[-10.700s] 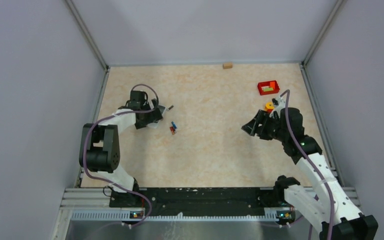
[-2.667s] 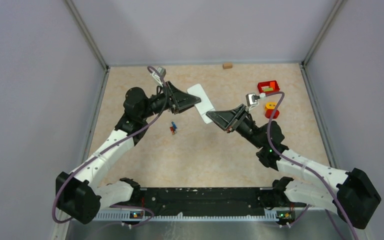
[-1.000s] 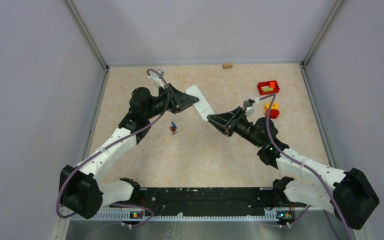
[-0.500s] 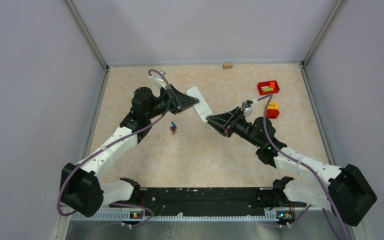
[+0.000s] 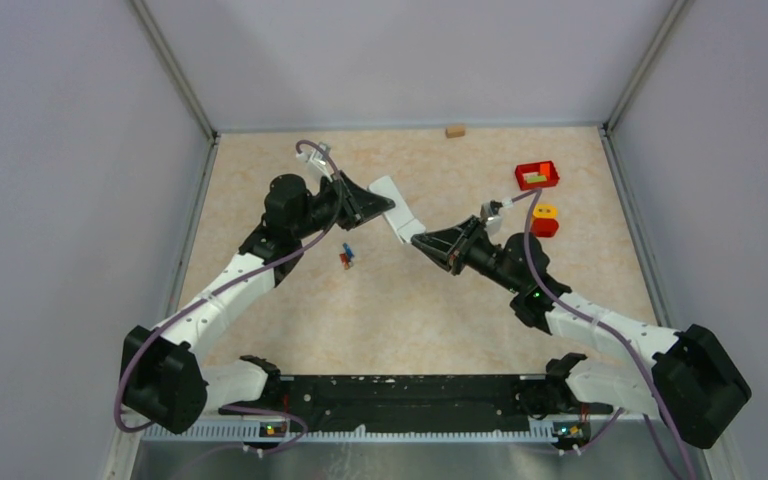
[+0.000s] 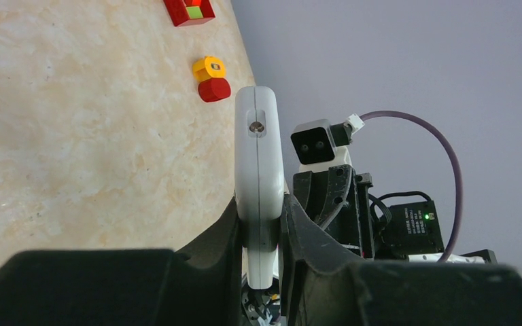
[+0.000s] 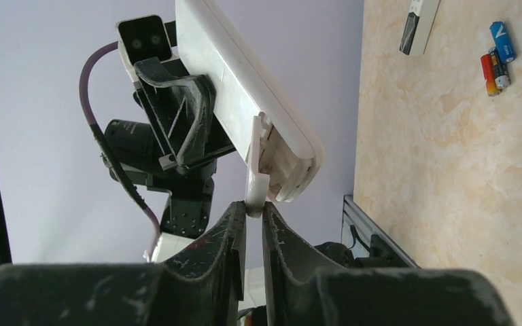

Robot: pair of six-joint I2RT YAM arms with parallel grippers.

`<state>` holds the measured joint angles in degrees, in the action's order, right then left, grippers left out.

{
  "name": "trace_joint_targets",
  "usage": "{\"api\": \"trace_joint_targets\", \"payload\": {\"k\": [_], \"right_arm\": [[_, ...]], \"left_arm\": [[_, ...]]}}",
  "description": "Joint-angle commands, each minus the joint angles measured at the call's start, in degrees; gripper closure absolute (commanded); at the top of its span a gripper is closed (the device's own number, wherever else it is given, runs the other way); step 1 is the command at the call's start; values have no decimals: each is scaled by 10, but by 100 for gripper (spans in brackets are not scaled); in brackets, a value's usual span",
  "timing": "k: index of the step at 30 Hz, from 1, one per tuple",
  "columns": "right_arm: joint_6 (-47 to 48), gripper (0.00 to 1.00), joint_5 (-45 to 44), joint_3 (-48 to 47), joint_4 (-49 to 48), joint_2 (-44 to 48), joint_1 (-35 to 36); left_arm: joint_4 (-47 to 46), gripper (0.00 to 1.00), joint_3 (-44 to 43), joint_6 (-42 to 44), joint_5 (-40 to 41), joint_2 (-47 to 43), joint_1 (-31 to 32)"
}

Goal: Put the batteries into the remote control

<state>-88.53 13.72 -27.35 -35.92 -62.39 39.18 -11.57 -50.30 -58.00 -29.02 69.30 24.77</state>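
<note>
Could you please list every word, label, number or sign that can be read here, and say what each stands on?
None can be read.
On the batteries: a white mark on the blue one, too small to read.
On the white bar: a dark patch, nothing legible.
On the remote control and the battery cover at its end: no print shows.

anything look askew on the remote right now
A white flap juts out askew near one end of the remote control, pinched by the right gripper; probably its battery cover. The left gripper holds the remote.
</note>
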Motion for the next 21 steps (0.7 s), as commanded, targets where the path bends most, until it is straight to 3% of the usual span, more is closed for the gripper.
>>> {"api": "trace_joint_targets", "payload": {"k": [1,7,15,21], "right_arm": [[0,85,11,-25,-30,0,-7],[-3,76,9,-21,-44,-14,-7],[-7,76,6,-27,-54,-35,-7],[3,100,-2,-25,-57,-26,-7]], "left_arm": [[-3,100,-14,24,10,-8,-2],[-18,100,-14,8,-9,-9,-2],[-26,100,-2,9,-15,-14,-2],[3,100,1,34,7,-20,-2]]}}
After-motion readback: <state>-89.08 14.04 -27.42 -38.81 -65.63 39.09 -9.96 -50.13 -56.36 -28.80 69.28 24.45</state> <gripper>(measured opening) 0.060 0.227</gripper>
